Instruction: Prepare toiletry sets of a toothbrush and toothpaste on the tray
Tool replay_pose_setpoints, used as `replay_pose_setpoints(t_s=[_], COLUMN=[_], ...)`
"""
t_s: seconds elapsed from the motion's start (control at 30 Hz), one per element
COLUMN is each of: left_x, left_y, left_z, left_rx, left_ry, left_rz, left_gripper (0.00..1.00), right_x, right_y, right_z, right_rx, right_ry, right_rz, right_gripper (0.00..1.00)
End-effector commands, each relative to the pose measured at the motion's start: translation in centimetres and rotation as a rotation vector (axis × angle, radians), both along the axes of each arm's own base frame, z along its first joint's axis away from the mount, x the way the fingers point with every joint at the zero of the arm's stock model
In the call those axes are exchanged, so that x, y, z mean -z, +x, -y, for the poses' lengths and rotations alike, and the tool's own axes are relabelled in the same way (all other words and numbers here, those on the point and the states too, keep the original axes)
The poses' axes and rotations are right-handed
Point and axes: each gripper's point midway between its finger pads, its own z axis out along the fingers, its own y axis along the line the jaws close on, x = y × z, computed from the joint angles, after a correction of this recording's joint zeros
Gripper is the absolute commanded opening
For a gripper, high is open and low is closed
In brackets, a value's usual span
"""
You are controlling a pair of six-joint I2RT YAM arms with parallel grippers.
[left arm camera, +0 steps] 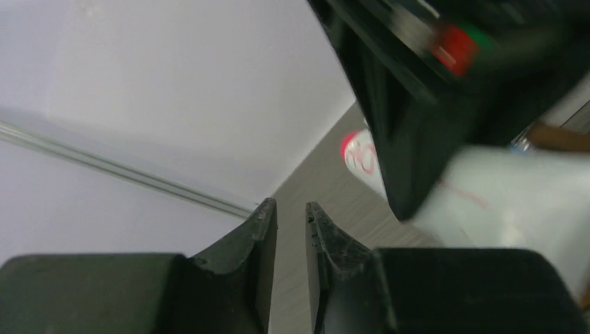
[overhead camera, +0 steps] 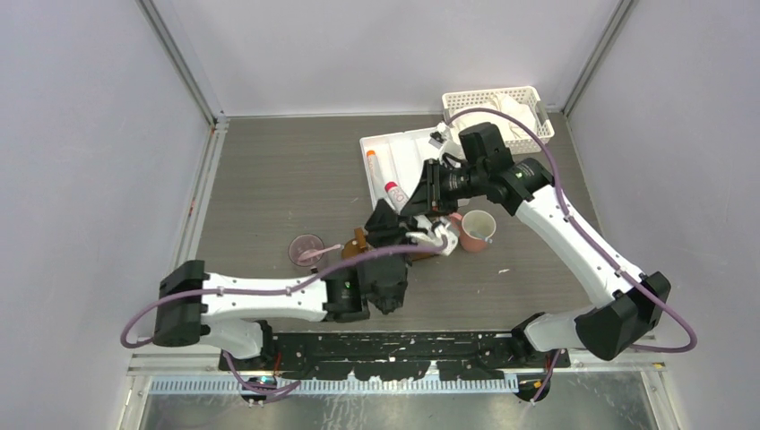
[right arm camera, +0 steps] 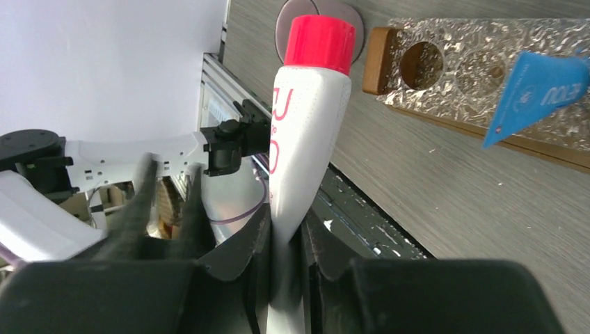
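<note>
Hidden from above: both wrists crowd over the wooden holder, so we see only a brown sliver of it.
Blur: in the left wrist view a dark, smeared housing fills the upper right; we cannot name the pale shape beneath it.
Right gripper [right arm camera: 286,233]: pinching the flat tail of a toothpaste tube [right arm camera: 306,139], which is held in the air.
Tube: white, soft, dimpled skin, red lettering, glossy red screw cap.
Left gripper [left arm camera: 287,209]: fingers a narrow slit apart, nothing between them.
Holder surface: wooden rim, crinkled glittery top, round holes.
Blue tube [right arm camera: 536,90]: flat crimped end, in the wooden holder; its cap end is cut off.
Purple disc [overhead camera: 303,246]: round, flat, beside the wooden holder's end.
</note>
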Motion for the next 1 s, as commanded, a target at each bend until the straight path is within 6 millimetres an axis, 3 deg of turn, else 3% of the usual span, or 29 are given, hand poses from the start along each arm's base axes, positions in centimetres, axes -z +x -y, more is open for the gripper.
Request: replay_pose_setpoints(t_s=[0.0, 0.13, 0.27, 0.4, 0.57, 0.77, 0.97], left_x=[-3.8, -5.0, -4.3, -3.2, -4.1, -5.5, -5.3], left_y=[1.6, 2.0, 1.7, 0.8, -0.3, -1.2, -1.4], left_z=[-2.0, -3.0, -2.5, -1.9, -2.6, -3.2, -2.8], left_rx=[-0.007, 0.007, 0.042, 0.105, 0.153, 0.206, 0.220], left_ry=[-0.202, -0.225, -0.210, -0.206, -0.252, -0.282, -0.234], left_rz=[-0.142, -0.212, -0.265, -0.338, -0.376, -0.393, -0.426], left_gripper=[0.22, 0.19, 0.18, 0.37, 0.57, 0.64, 0.67], right_x=[-1.0, -1.0, -0.9, -0.7, -0.7, 0.1, 2.0], right_y=[-0.4, -0.3, 0.3, 1.9, 4.4, 6.2, 6.6], right_z=[-1.5, -2.4, -2.8, -3.8, -5.6, -6.8, -6.7], right_rx=[-0.046, -0.062, -0.044, -0.014, 0.015, 0.030, 0.020], right_ry=[0.063, 0.090, 0.096, 0.100, 0.101, 0.063, -0.054], right_rz=[-0.049, -0.113, -0.140, -0.184, -0.254, -0.328, -0.355], right_gripper=[0.08, 0.08, 0.07, 0.05, 0.04, 0.04, 0.04])
